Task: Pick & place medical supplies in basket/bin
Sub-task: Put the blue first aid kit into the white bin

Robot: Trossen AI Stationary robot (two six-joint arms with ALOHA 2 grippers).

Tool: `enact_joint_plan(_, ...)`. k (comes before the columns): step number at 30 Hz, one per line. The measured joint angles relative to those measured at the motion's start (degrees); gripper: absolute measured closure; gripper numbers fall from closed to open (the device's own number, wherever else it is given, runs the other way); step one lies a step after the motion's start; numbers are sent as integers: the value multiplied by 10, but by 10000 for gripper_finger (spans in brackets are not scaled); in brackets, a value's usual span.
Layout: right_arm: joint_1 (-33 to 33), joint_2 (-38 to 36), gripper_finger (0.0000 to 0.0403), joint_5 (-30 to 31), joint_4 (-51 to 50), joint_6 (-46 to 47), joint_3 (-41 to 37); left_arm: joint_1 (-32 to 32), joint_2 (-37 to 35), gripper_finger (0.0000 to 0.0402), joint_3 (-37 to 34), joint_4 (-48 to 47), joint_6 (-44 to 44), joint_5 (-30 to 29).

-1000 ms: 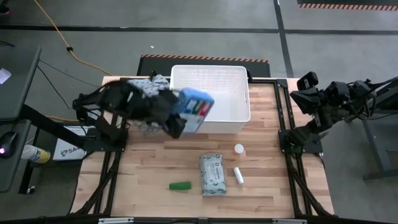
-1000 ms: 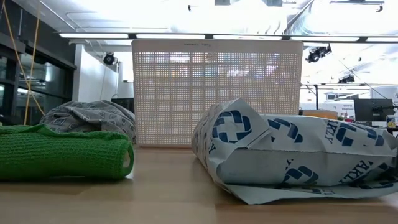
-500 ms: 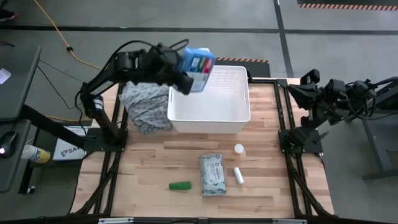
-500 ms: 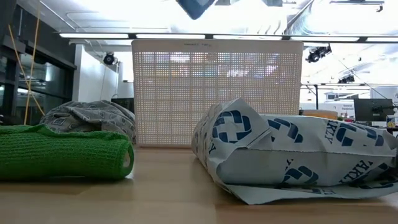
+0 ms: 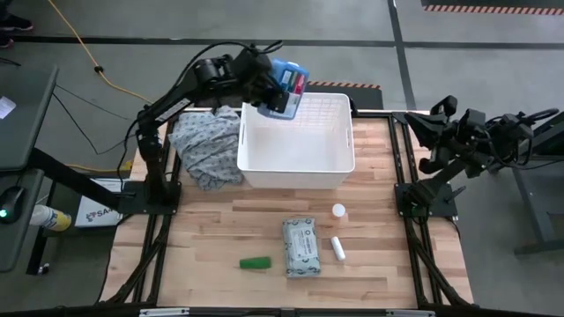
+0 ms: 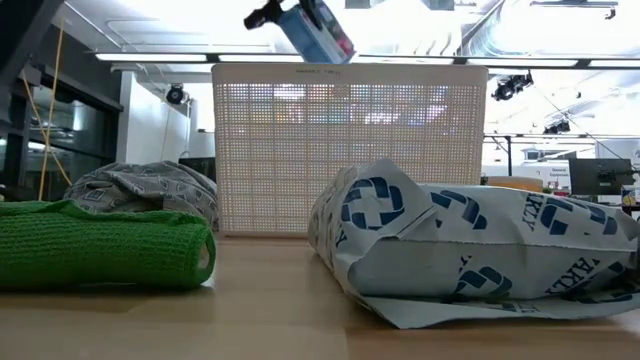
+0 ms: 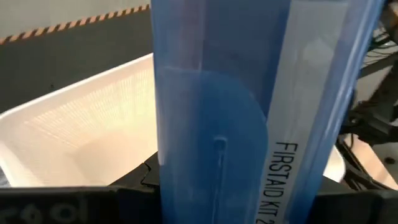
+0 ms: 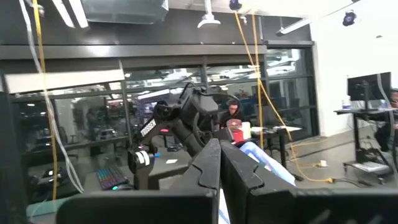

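Blue-white flat packet (image 5: 284, 86): blue w/ white strip, "FIRSTAID KIT" lettering legible in left wrist view (image 7: 249, 118). Held in air, tilted, over far-left corner of basket (image 5: 298, 167); low view shows it above basket's top rim (image 6: 318, 30). Not touching basket.

Left gripper (image 5: 264, 84): fingers clamped on the packet, part-open to packet's thickness. Arm reaches in from left side of table.

Basket: large white gridded bin, far centre of table, inside looks bare. Grey patterned cloth (image 5: 204, 150) bunched against its left wall.

Remaining supplies, on wooden table (image 5: 211, 229) near front, apart from basket:
- grey-white soft pack (image 5: 301, 247), lying flat, centre.
- green bar (image 5: 256, 262), left of pack.
- white-capped vial (image 5: 338, 211), right of pack, nearer basket.
- white tube (image 5: 337, 248), just beside pack's right edge.

Right gripper (image 8: 219, 171): fingers pressed together, nothing held. Parked off table's right edge, raised.
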Motion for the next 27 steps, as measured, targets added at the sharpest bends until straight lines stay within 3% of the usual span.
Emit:
enact_joint_plan(5, 0, 0, 403, 47, 0, -5, 0, 4, 26, 204, 0, -5, -12, -3)
enact_joint_plan(18, 0, 0, 403, 270, 0, -67, 0, 7, 76, 204, 0, -20, -69, -24)
enact_joint_plan(27, 0, 0, 403, 298, 0, -155, 0, 6, 93, 204, 0, -63, -174, -48)
